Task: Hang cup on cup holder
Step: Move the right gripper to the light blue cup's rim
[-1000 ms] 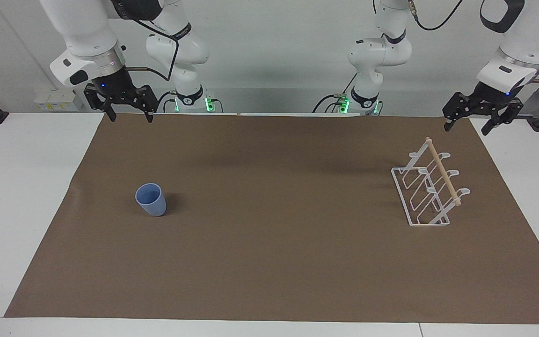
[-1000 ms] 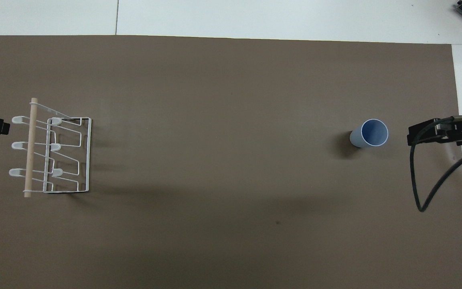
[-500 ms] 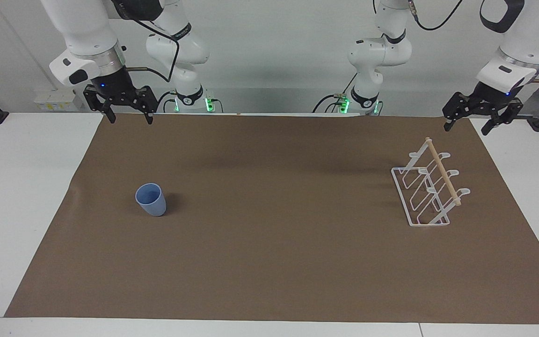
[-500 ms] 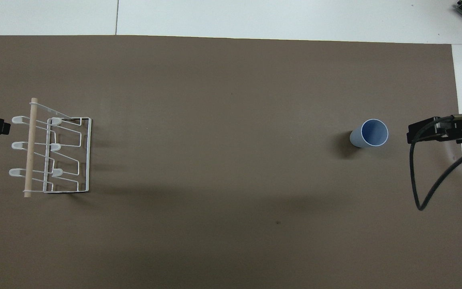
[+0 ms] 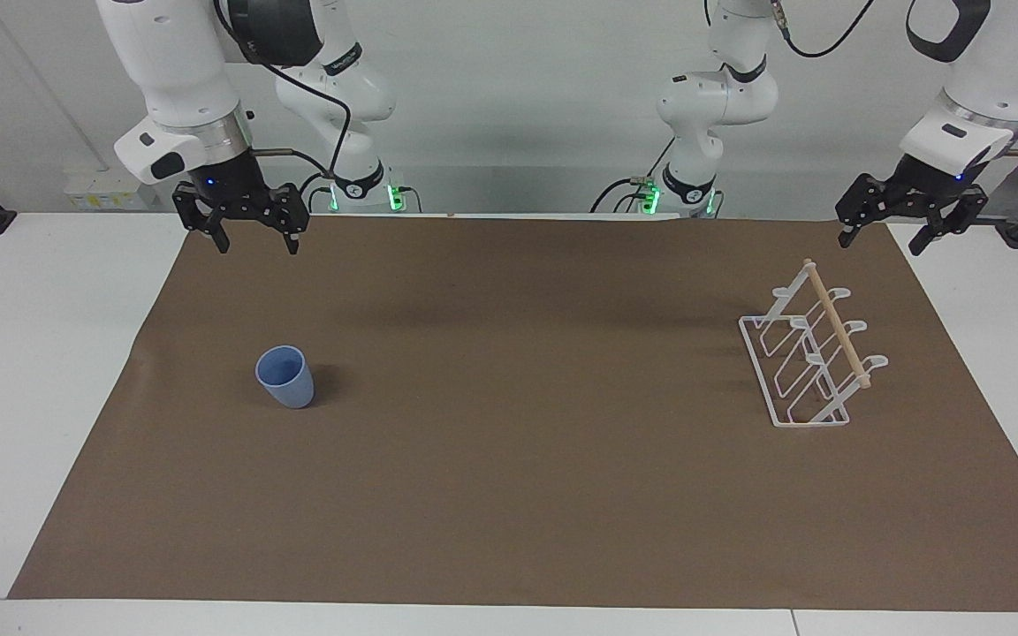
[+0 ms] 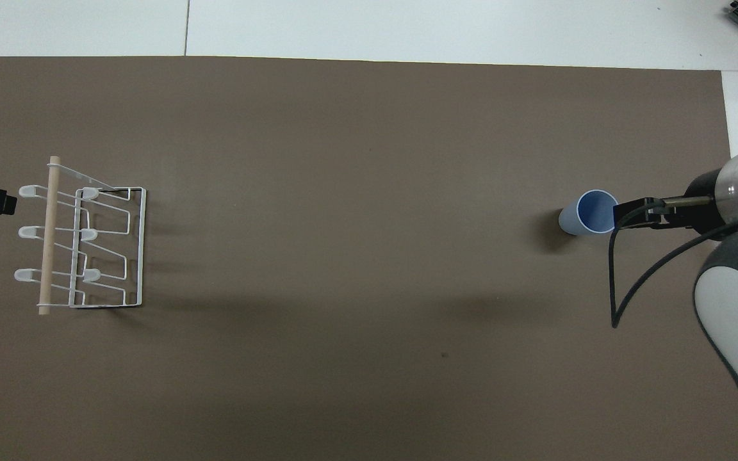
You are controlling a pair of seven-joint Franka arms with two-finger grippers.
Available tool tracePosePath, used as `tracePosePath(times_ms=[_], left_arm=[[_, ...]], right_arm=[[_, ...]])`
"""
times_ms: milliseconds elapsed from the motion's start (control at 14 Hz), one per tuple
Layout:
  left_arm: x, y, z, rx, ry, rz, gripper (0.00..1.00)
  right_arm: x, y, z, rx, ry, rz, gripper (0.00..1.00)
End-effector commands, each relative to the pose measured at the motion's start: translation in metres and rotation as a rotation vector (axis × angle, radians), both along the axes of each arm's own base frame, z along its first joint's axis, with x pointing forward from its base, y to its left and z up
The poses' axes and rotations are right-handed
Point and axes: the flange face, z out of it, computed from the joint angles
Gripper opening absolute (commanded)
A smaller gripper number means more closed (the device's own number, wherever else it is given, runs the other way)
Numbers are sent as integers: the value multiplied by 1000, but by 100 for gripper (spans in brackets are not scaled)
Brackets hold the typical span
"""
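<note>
A: Facing view first. Where are your grippers sitting?

B: I am holding my right gripper (image 5: pixel 257 241) raised over the brown mat (image 5: pixel 509 495), at its edge by my bases, fingers spread and gripping nothing. My left gripper (image 5: pixel 882 239) is waiting above the mat's corner at its own end, fingers likewise spread and empty.

A: And the cup?

B: The cup (image 5: pixel 285 376) is standing upright on the mat toward my right arm's end. The cup holder (image 5: pixel 814 358) is standing at my left arm's end, well apart from it.

A: Overhead view?

B: My right gripper is appearing just beside the cup (image 6: pixel 590 212), perhaps overlapping its rim; contact cannot be judged from above. The cup holder (image 6: pixel 81 246) is sitting with its dowel (image 6: pixel 47 235) nearest the table's end.
</note>
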Motion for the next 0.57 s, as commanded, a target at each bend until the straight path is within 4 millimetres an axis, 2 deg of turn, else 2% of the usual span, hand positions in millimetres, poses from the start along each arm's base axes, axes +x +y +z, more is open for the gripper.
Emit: tracePosePath(times_ms=[0, 357, 500], left_arm=[[-5, -1, 0, 8, 2, 0, 100], [-6, -1, 1, 9, 1, 0, 100], [-6, -1, 1, 8, 1, -3, 100]], right_arm=[[-7, -2, -19, 13, -39, 14, 100], [-4, -4, -71, 16, -62, 30, 100], [0, -1, -86, 17, -109, 51, 100]])
